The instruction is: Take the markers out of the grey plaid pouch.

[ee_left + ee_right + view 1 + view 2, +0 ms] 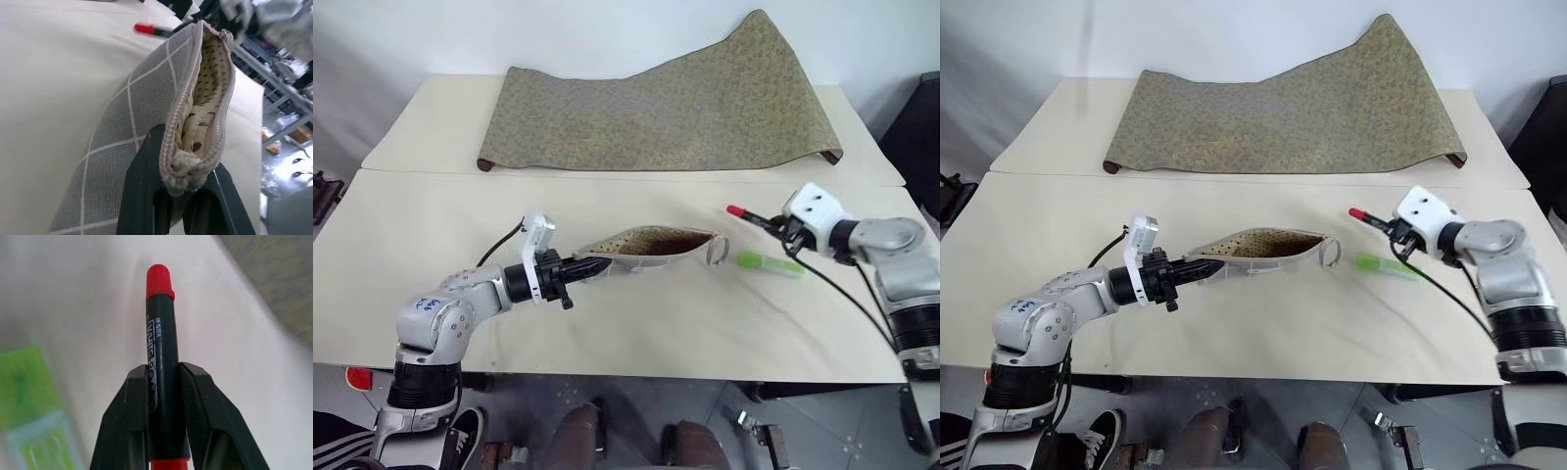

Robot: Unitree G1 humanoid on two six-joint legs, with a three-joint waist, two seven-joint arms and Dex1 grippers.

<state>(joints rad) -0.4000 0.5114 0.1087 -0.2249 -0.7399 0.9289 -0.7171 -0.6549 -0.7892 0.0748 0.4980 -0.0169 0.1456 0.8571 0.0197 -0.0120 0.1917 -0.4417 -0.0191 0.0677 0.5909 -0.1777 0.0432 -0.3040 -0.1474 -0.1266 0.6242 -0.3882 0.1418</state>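
The grey plaid pouch point(651, 243) hangs just above the middle of the table, its zipper open and the dotted lining point(208, 93) showing. My left gripper point(592, 266) is shut on the pouch's left end, pinching the zipper end between both fingers point(146, 166). My right gripper point(785, 229), to the right of the pouch, is shut on a black marker with a red cap point(160, 323), held a little above the table with the cap pointing toward the pouch. A green marker point(769, 262) lies flat on the table between the pouch's loop strap point(717, 251) and the right gripper.
A large olive-gold patterned cloth point(675, 108) lies draped across the far table, its right end raised. A seam point(607, 174) runs between the two cream tabletops. The near table edge point(607, 370) runs below both arms.
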